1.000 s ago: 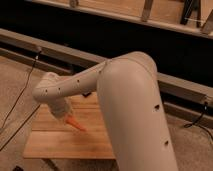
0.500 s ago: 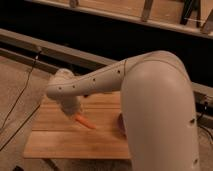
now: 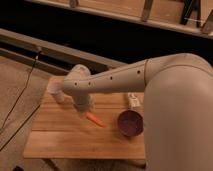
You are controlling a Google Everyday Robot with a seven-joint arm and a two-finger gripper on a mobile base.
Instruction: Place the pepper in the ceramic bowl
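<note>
Over mid-tabletop [image 3: 60, 142]: my gripper [image 3: 85, 111] looks clenched on one end of the pepper [image 3: 95, 119]. Its long axis slants away from the gripper toward the ceramic bowl [image 3: 131, 123], which sits near, just beyond the free tip. Pepper not yet over the rim.

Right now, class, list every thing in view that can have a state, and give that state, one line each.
gripper: shut on the pepper, above the wooden table, left of the bowl.
pepper: gripped at its upper end, tilted, outside the bowl.
ceramic bowl: upright on the table, empty.
white cup: standing on the table's far left, partly hidden by the arm; contents not visible.
</note>
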